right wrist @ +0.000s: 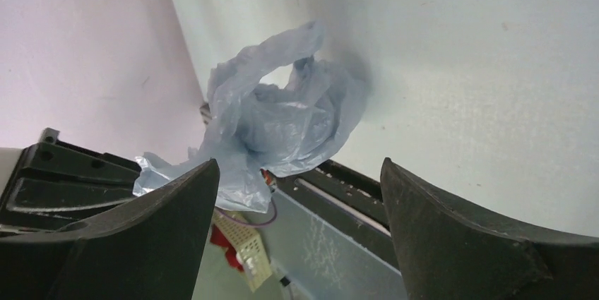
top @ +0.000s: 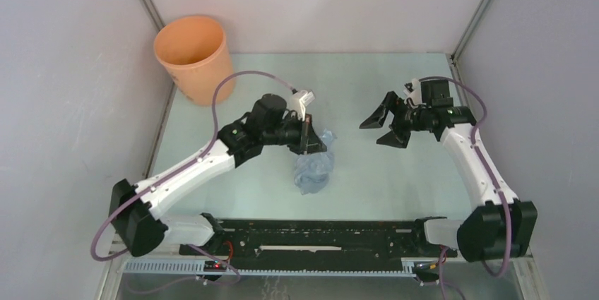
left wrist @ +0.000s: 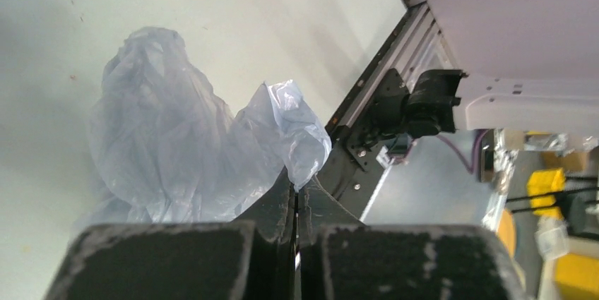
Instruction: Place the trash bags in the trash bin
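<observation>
Top external: 1 trash bag, thin pale blue-grey film, wrinkled, hanging from the left gripper above the pale table close to its centre. Hangs at 5 o'clock from the trash bin, well apart from it.

Trash bin: round, orange, upright, mouth up, tapering toward the base. Stands in the table's 10 o'clock corner, near where 2 wall panels meet.

Left gripper: comes in from 9 o'clock of the bag, tips down at the bag's 12 o'clock edge, touching the film.

Right gripper: hangs at 2 o'clock from the bag, apart from it, tips pointing toward 9 o'clock.

Black rail: runs along the table's 6 o'clock edge, between the 2 arm bases.

Purple cable: loops above the left arm, just beside the bin's base.

Left wrist: 2 fingers pressed flat together, a fold of the film pinched at the tips. Rest of the bag billows out toward 10 o'clock, over the table.

Right wrist: 2 fingers spread wide, gripping nothing. Shows the bag beyond the gap, toward 12 o'clock, touching neither finger, its upper film curled into an open loop.
</observation>
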Available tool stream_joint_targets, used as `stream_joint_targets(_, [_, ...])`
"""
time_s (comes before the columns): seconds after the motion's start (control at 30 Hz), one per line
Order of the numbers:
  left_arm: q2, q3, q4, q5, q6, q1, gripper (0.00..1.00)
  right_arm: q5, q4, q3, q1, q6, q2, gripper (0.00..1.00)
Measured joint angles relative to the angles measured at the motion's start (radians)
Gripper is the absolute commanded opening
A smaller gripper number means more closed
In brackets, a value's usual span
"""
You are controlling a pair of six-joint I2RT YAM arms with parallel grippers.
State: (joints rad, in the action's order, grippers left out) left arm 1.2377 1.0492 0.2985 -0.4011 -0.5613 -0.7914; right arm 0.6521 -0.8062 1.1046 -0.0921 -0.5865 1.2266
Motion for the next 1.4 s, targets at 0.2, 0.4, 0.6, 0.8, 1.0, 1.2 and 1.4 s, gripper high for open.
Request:
stream_joint_targets(0.2, [0.145, 0.219, 0.154, -0.057, 0.205, 0.008, 0.00, 0.061, 0.026, 0.005, -0.021, -0.043, 0.136, 0.94])
stream_joint_targets(0.4, [0.151, 0.301, 0.219, -0.090, 0.269, 0.008, 0.00, 0.069, 0.060, 0.005, -0.026, -0.116, 0.162, 0.94])
stream_joint_targets(0.6, [0.093, 0.258, 0.152, -0.148, 0.193, 0.009, 0.00, 0.099, 0.166, -0.026, -0.028, -0.027, 0.095, 0.94])
stream_joint_targets(0.8, [0.051, 0.253, 0.146, -0.209, 0.142, 0.019, 0.00, 0.201, 0.337, -0.184, 0.075, -0.011, -0.146, 0.96])
stream_joint_targets(1.0, [-0.057, 0.199, 0.144, -0.196, 0.116, 0.033, 0.00, 0.198, 0.315, -0.196, 0.111, -0.145, -0.141, 1.00])
stream_joint_targets(1.2, [-0.054, 0.191, 0.125, -0.198, 0.097, 0.033, 0.00, 0.128, 0.267, -0.196, 0.019, -0.368, -0.132, 1.00])
stream_joint_targets(1.4, [-0.051, 0.151, 0.089, -0.213, 0.072, 0.033, 0.00, 0.061, 0.313, -0.192, -0.136, -0.536, -0.061, 0.95])
